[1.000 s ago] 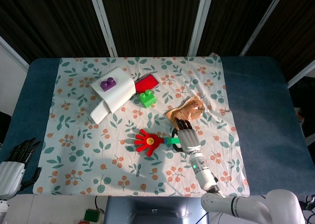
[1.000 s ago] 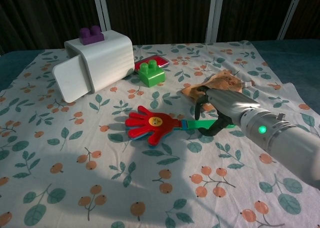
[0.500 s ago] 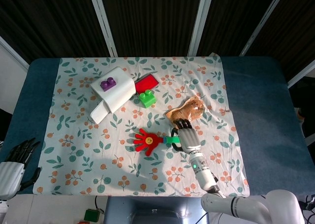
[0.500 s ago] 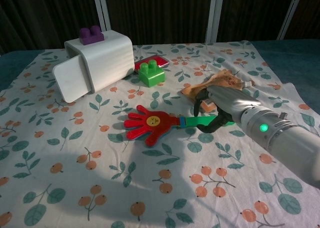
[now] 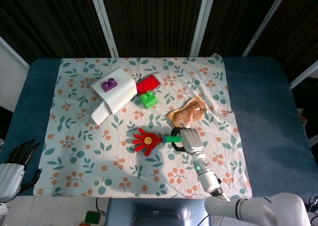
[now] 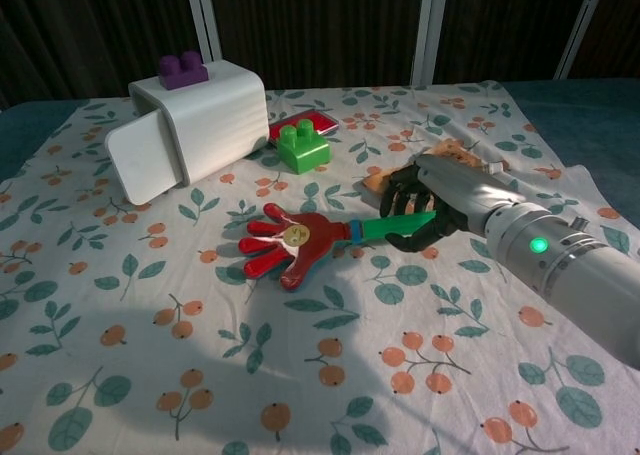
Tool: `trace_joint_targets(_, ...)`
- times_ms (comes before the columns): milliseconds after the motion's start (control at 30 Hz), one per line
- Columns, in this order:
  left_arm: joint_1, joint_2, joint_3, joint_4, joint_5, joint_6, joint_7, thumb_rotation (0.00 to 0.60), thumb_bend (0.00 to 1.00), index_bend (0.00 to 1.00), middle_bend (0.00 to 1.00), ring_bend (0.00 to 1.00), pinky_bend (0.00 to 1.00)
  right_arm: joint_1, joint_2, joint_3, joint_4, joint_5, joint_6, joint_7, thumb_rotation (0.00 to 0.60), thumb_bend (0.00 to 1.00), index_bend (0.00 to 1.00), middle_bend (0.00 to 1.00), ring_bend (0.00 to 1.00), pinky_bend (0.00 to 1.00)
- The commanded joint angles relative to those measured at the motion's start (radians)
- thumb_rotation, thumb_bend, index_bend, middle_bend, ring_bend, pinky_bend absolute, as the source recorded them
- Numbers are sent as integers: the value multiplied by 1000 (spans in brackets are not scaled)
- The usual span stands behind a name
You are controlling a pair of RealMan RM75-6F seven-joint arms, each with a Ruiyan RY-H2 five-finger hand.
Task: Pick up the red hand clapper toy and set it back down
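Note:
The red hand clapper toy [image 5: 145, 141] [image 6: 290, 243] has a yellow smiley disc on its palm and a green handle. My right hand [image 5: 189, 139] [image 6: 435, 211] grips that handle, fingers curled around it. The toy is lifted a little above the floral cloth, its red fingers pointing left and casting a shadow below. My left hand [image 5: 20, 154] hangs off the table's front left corner, fingers apart, holding nothing; only the head view shows it.
A white box [image 5: 113, 95] [image 6: 192, 123] with a purple brick [image 5: 109, 84] [image 6: 182, 70] on top lies at the back left. A green brick [image 5: 148, 99] [image 6: 302, 144] and a red flat piece [image 5: 146, 84] sit beside it. A brown snack packet [image 5: 187, 112] lies just behind my right hand.
My right hand has closed on the green handle and raised the clapper off the cloth, shifting it slightly left and up. The left hand has stayed put.

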Motion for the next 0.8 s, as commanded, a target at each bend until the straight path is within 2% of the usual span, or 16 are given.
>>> trace_joint_targets(33, 1, 0, 0, 0, 0, 1, -1, 600, 455, 18, 0, 0, 131, 0, 3, 1, -6, 1, -3, 3, 600, 498, 912, 705, 707, 819)
trace_joint_targets(167, 1, 1, -1, 1, -1, 1, -3, 600, 454, 18, 0, 0, 130, -5, 2, 5, -13, -9, 6, 32, 600, 507, 946, 748, 808, 926)
trace_joint_targets(300, 1, 1, -1, 1, -1, 1, -4, 600, 452, 18, 0, 0, 130, -18, 1, 9, -16, -30, 12, 108, 600, 516, 961, 775, 869, 985)
trace_joint_targets(567, 0, 0, -3, 0, -5, -3, 0, 600, 454, 19, 0, 0, 131, -58, 19, 5, -21, -133, 22, 413, 600, 529, 968, 786, 880, 995)
trace_joint_targets(700, 0, 0, -3, 0, -6, -3, 0, 600, 454, 19, 0, 0, 131, -67, 28, -4, -21, -170, 31, 492, 600, 532, 968, 786, 880, 995)
trace_joint_targets(767, 0, 0, -4, 0, -8, -4, 2, 600, 454, 18, 0, 0, 130, -86, 32, -13, -19, -245, 77, 659, 600, 536, 968, 786, 880, 995)
trace_joint_targets(800, 0, -1, -4, 0, -7, -3, 3, 600, 454, 18, 0, 0, 130, -115, 55, -31, -54, -358, 161, 915, 600, 537, 968, 786, 880, 995)
